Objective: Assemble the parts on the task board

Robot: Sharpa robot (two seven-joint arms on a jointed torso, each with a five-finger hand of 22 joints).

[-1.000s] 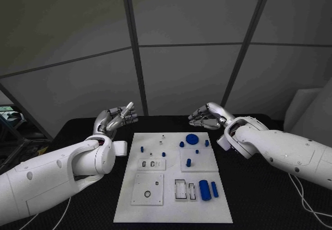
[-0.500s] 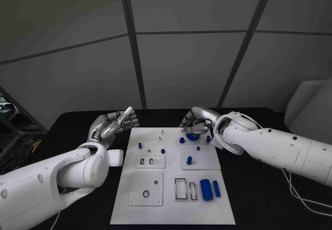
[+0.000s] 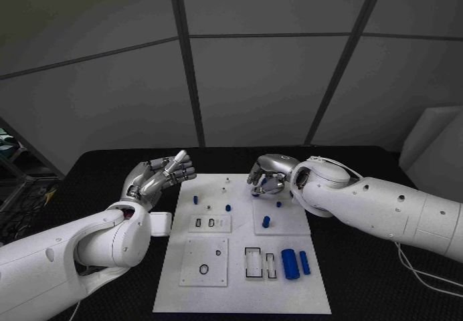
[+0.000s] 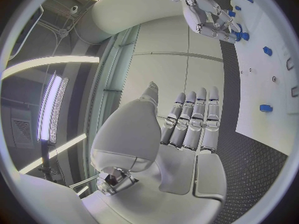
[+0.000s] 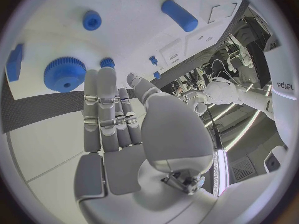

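The white task board (image 3: 241,274) lies mid-table with blue parts on it. My right hand (image 3: 268,172) hangs over its far right part, fingers bent toward the thumb and empty (image 5: 118,119), just above a blue gear (image 5: 65,73) and a small peg (image 5: 107,62). The left wrist view shows the right hand (image 4: 209,15) over the gear (image 4: 239,34). My left hand (image 3: 159,175) is raised beside the board's far left corner, fingers straight and together, holding nothing (image 4: 181,129). A thick blue cylinder (image 3: 288,259) and a slimmer one (image 3: 304,262) lie at the near right.
Small blue pegs stand at the board's far left (image 3: 195,199) and middle (image 3: 267,221). A black ring (image 3: 205,270) sits in the near left plate. Cut-out slots (image 3: 251,263) lie beside the cylinders. Black table (image 3: 366,281) surrounds the board.
My right hand has come in and down from beyond the board's far right corner to over the gear. The left hand has barely moved. The camera has shifted.
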